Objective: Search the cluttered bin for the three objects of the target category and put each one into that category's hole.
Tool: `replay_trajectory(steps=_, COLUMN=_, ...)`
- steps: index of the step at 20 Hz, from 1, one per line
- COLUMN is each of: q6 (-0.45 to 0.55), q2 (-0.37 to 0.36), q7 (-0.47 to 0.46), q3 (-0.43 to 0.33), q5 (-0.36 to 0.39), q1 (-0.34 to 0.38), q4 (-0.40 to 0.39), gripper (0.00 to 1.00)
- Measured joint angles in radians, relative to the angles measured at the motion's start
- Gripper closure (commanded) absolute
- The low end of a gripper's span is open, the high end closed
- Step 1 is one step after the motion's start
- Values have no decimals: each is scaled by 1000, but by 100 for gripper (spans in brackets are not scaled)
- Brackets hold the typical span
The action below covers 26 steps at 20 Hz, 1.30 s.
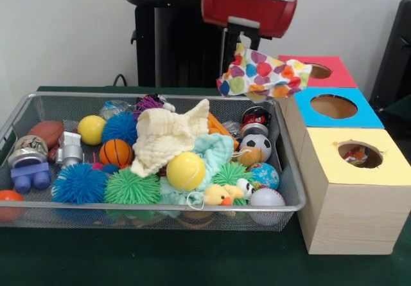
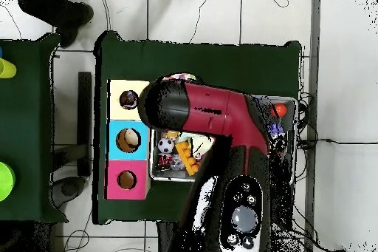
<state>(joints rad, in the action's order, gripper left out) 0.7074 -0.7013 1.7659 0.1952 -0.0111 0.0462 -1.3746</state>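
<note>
On the green table point(image 1: 192, 260), the gripper point(image 1: 243, 42) holds one dotted cloth point(image 1: 263, 74) aloft above the bin's point(image 1: 160, 206) right end, yellow hole point(image 1: 360, 155) already seemingly holding something.

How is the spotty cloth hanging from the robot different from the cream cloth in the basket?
The spotty cloth is white with bright coloured dots; the cream cloth is plain and waffle-textured. The spotty cloth hangs in the air under the arm, near the boxes; the cream cloth lies draped over toys in the bin. The spotty one looks smaller. Both are soft, crumpled fabric.
</note>
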Motion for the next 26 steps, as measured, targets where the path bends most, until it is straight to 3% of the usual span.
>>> replay_trajectory(steps=13, q6=0, q2=173, q7=187, q3=41, q5=-118, q1=-64, q4=220, gripper=100)
replay_trajectory(steps=26, q6=0, q2=290, q7=301, q3=90, q5=-198, q1=-141, q4=289, gripper=100)
